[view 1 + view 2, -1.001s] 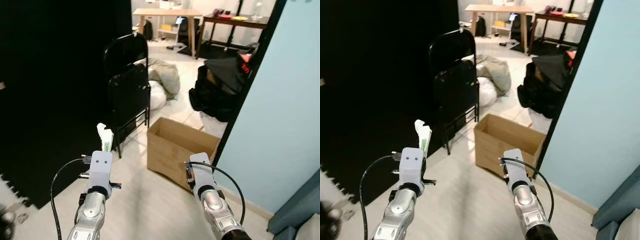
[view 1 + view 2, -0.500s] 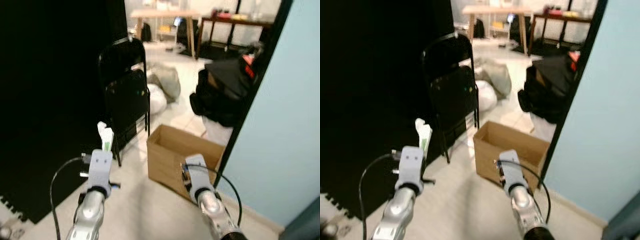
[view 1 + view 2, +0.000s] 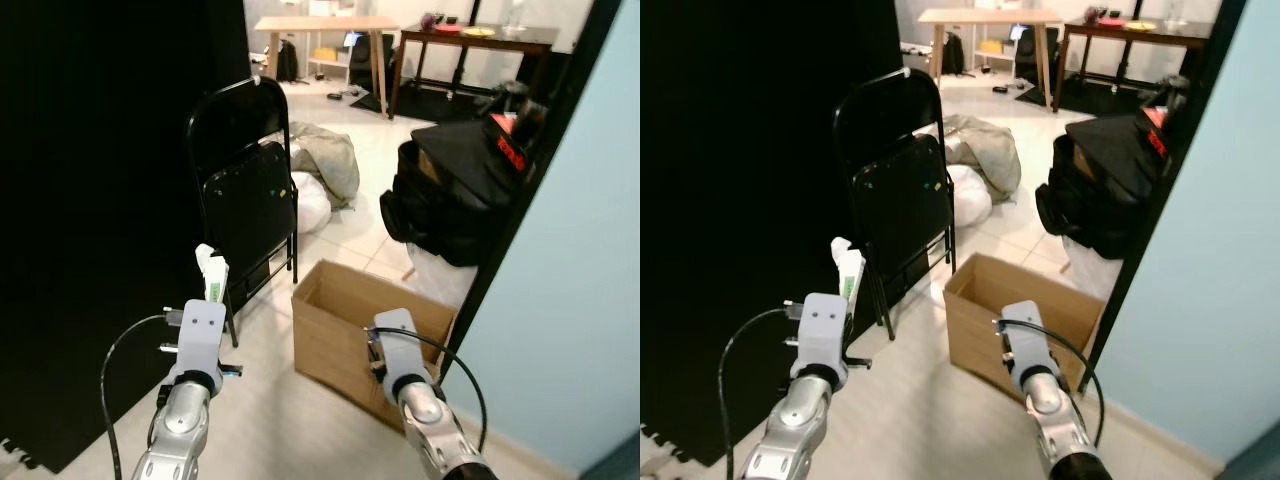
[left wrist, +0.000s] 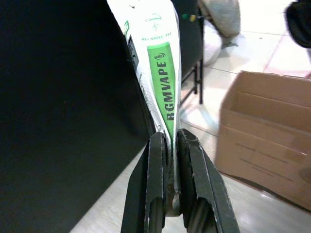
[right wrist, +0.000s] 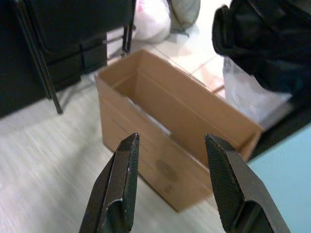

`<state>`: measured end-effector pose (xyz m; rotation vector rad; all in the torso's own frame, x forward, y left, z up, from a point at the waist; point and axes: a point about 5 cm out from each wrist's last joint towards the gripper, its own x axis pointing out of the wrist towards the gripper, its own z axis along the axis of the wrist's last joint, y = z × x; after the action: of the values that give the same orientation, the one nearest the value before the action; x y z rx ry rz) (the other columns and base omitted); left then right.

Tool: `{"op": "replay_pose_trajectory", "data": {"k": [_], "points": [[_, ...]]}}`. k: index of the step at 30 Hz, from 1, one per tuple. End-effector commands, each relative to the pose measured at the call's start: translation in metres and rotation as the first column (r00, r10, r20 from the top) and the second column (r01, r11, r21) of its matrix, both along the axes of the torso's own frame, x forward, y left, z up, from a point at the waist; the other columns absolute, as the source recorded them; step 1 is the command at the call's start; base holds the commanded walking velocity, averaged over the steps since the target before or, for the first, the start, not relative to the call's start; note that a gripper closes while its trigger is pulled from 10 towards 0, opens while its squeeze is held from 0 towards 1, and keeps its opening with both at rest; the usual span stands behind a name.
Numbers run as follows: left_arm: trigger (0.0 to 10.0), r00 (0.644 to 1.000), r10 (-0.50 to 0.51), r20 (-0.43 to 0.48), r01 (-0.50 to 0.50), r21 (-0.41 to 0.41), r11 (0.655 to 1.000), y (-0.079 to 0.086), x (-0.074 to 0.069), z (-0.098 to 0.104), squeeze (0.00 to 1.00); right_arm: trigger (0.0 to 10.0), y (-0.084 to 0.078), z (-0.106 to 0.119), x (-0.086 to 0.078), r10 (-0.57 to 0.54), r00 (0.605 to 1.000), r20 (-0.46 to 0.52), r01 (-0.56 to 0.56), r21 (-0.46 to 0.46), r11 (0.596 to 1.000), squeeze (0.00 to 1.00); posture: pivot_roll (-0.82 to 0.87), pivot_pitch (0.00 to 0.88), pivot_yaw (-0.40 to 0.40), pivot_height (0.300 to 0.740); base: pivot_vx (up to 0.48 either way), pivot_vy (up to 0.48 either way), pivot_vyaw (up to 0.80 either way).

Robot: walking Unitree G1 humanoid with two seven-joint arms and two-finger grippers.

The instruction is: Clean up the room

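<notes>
My left gripper (image 4: 167, 138) is shut on a white and green tube (image 4: 158, 73), held upright in front of me; the tube (image 3: 211, 273) sticks up above the left wrist. An open brown cardboard box (image 3: 365, 320) stands on the pale floor just ahead and to the right. In the right wrist view the box (image 5: 175, 126) lies just beyond the fingers, something pale inside it. My right gripper (image 5: 170, 160) is open with nothing between its fingers, held low near the box.
A black folding chair (image 3: 245, 195) stands left of the box against a black wall (image 3: 90, 200). A black bag (image 3: 450, 195) and a white bag (image 3: 440, 280) lie behind the box. Pale sacks (image 3: 320, 165) lie further back. A light blue wall (image 3: 580, 280) closes the right side.
The camera has moved forward and tilted, so the chair and box sit lower and nearer. Both grippers keep their pose; the left one holds the tube throughout.
</notes>
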<state>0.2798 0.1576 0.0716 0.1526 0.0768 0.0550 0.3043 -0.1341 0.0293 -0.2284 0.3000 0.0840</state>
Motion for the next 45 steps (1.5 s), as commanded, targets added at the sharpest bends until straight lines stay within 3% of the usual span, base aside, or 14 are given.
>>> {"op": "replay_pose_trajectory", "data": {"k": [1,16,31,45], "points": [[10.0,1.0,0.009,-0.019,-0.009,0.011,1.0,0.0045,-0.0016,-0.0029,0.0,10.0,0.0057,-0.0037,-0.0026,0.009,1.0,-0.02,-0.009,0.011,1.0,0.0,0.1,0.02,-0.013,0.734,0.337,0.0,0.0],[10.0,1.0,0.007,-0.014,-0.007,0.005,1.0,0.0036,-0.0011,-0.0016,0.0,10.0,0.0054,-0.0039,-0.0029,0.002,1.0,-0.022,-0.002,0.018,1.0,0.0,0.1,0.019,-0.011,0.734,0.359,0.0,0.0],[10.0,1.0,0.001,-0.014,-0.001,0.006,1.0,0.004,-0.0002,-0.0012,0.0,10.0,0.0049,-0.0045,-0.0045,-0.003,1.0,-0.022,0.004,0.029,1.0,0.0,0.1,0.018,-0.007,0.734,0.374,0.0,-0.73],[10.0,1.0,-0.009,-0.016,0.009,0.002,1.0,0.0029,0.0007,-0.0011,0.0,10.0,0.0074,-0.0066,-0.0071,0.001,0.999,-0.032,0.0,0.03,1.0,0.0,0.1,0.019,-0.005,0.734,0.374,0.0,0.0]]}}
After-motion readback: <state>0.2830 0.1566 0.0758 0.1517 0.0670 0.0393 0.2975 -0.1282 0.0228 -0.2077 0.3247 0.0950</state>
